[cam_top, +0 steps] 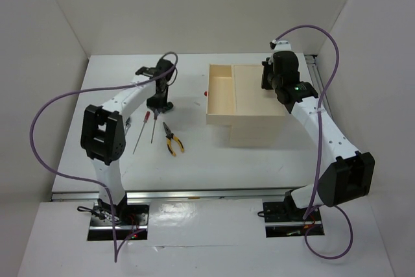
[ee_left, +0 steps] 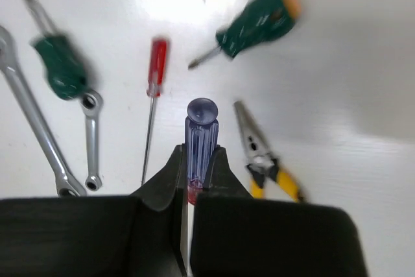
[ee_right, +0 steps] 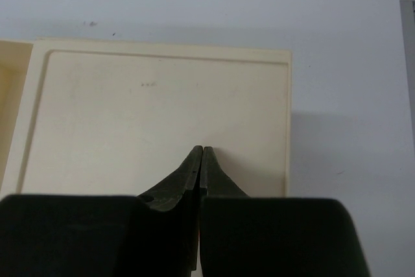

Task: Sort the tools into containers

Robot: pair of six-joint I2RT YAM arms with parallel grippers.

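My left gripper [ee_left: 200, 152] is shut on the purple-handled screwdriver [ee_left: 202, 121], handle pointing away from the wrist. Around it on the white table lie a red screwdriver [ee_left: 157, 66], two green screwdrivers [ee_left: 61, 66] [ee_left: 259, 24], two silver wrenches [ee_left: 35, 121] [ee_left: 92, 137] and yellow-handled pliers [ee_left: 262, 157]. From above, the left gripper [cam_top: 160, 103] stands left of the beige box [cam_top: 256, 105], whose top drawer [cam_top: 220, 92] is pulled out leftwards. My right gripper [ee_right: 202, 150] is shut on nothing above the box's lid [ee_right: 162, 108].
The pliers [cam_top: 172, 139] and two thin screwdriver shafts [cam_top: 139, 135] lie just in front of the left gripper. White walls enclose the table on three sides. Purple cables loop from both arms.
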